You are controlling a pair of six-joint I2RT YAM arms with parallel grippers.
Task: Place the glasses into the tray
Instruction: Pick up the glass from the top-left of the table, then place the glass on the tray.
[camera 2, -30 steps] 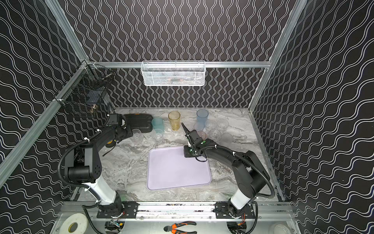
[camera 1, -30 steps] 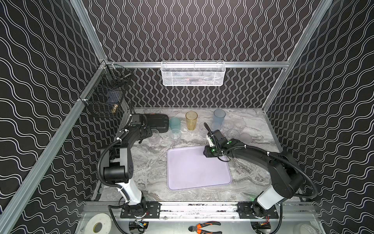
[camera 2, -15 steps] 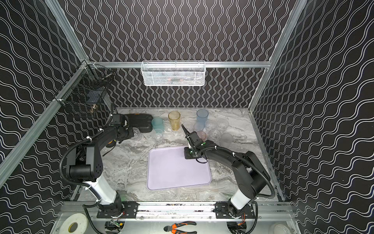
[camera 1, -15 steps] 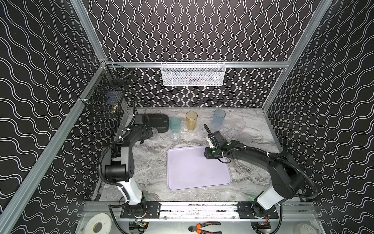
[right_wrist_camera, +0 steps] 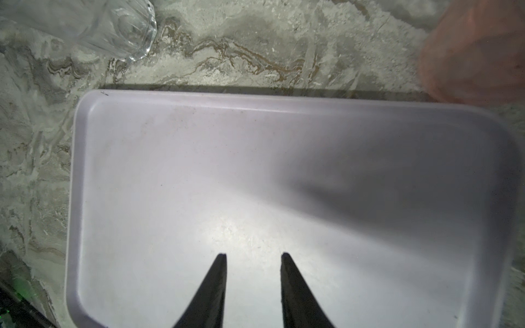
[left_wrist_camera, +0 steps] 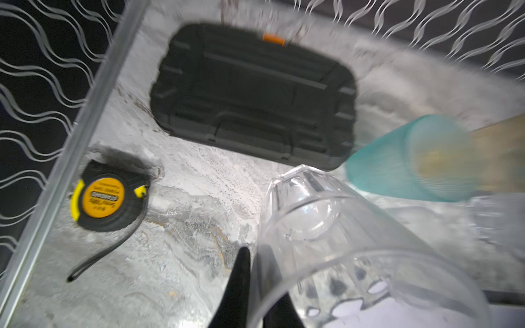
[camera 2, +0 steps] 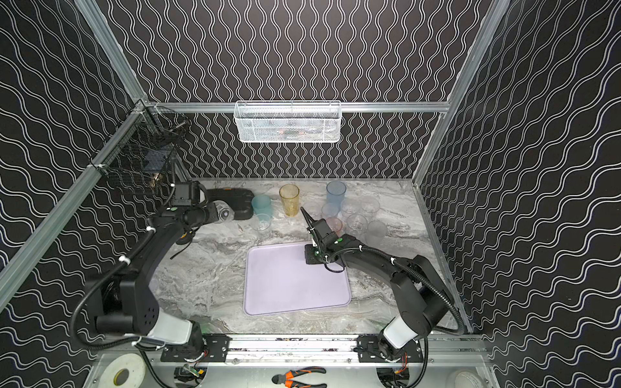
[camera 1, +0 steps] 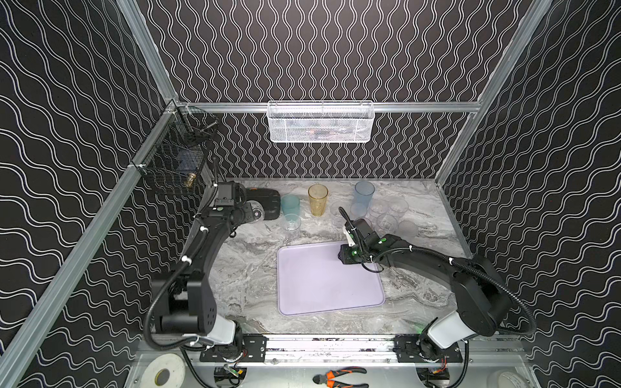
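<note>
Beside the black case (left_wrist_camera: 252,93), the left gripper (left_wrist_camera: 255,252) pinches a clear glass (left_wrist_camera: 312,215); right gripper (right_wrist_camera: 253,255) apart over the tray (right_wrist_camera: 170,170)

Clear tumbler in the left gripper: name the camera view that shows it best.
Left wrist view: the short clear tumbler sits close up, its rim pinched in the left gripper. Both top views show it only small, by the black ribbed case. The right wrist view misses it.
</note>
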